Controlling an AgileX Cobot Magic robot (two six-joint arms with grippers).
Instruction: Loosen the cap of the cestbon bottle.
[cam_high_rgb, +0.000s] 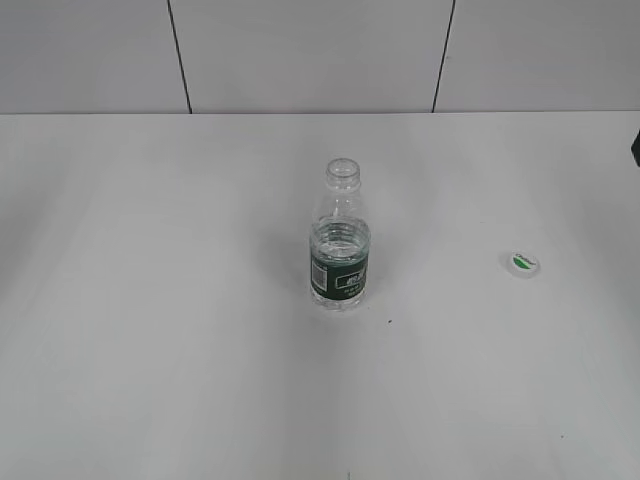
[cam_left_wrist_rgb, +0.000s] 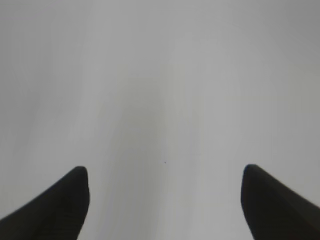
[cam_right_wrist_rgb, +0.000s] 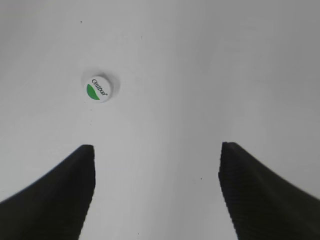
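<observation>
White table (cam_high_rgb: 150, 350) (a few tiny dark specks (cam_high_rgb: 390, 321)); pale panelled wall (cam_high_rgb: 300, 50) behind

I am counting one cestbon bottle (cam_high_rgb: 340, 243) standing uncapped on the table (cam_high_rgb: 150, 330), one cap (cam_high_rgb: 524, 263) lying well right of that bottle, and my two tools (cam_left_wrist_rgb: 165, 197) (cam_right_wrist_rgb: 156, 187), each holding nothing.

Two pairs of black gripper fingers, seen from the wrist cameras.

Left gripper (cam_left_wrist_rgb: 165, 175): matte black fingers (cam_left_wrist_rgb: 60, 205) tapering to blunt, rounded tips, edges soft and blurred, no texture visible on the surface. Right gripper (cam_right_wrist_rgb: 156, 147): same black, wedge-shaped fingers (cam_right_wrist_rgb: 260, 190), broad at the base and narrowing to blunt, rounded tips, no grain visible. No cables, screws or markings discernible on either.
</observation>
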